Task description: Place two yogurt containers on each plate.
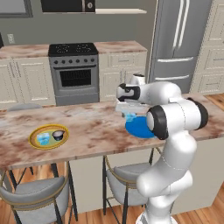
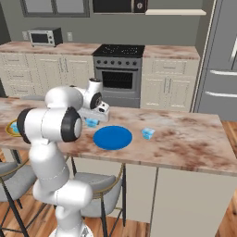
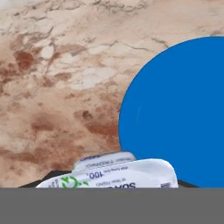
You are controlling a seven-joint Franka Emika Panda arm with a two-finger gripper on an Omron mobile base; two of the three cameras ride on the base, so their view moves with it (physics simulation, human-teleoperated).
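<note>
My gripper [image 1: 129,113] is shut on a pale-blue yogurt container [image 1: 130,117], held low over the marble counter just left of the blue plate [image 1: 136,129]. In the hand view the cup's printed lid [image 3: 114,174] sits at the bottom, between the fingers, with the blue plate [image 3: 175,109] to its right. The right base view shows the same cup [image 2: 91,122] under the gripper [image 2: 92,119], beside the bare blue plate [image 2: 112,138]. Another pale-blue container [image 2: 148,133] stands on the counter right of that plate. The yellow-rimmed plate [image 1: 35,133] holds a pale-blue cup [image 1: 43,139] and a dark cup [image 1: 58,135].
The island counter [image 1: 92,131] runs left to right, with grey stools [image 1: 35,194] under its near edge. Behind it are a stove [image 1: 73,70], white cabinets and a steel fridge [image 1: 181,39]. A toaster oven [image 2: 44,36] sits on the back counter.
</note>
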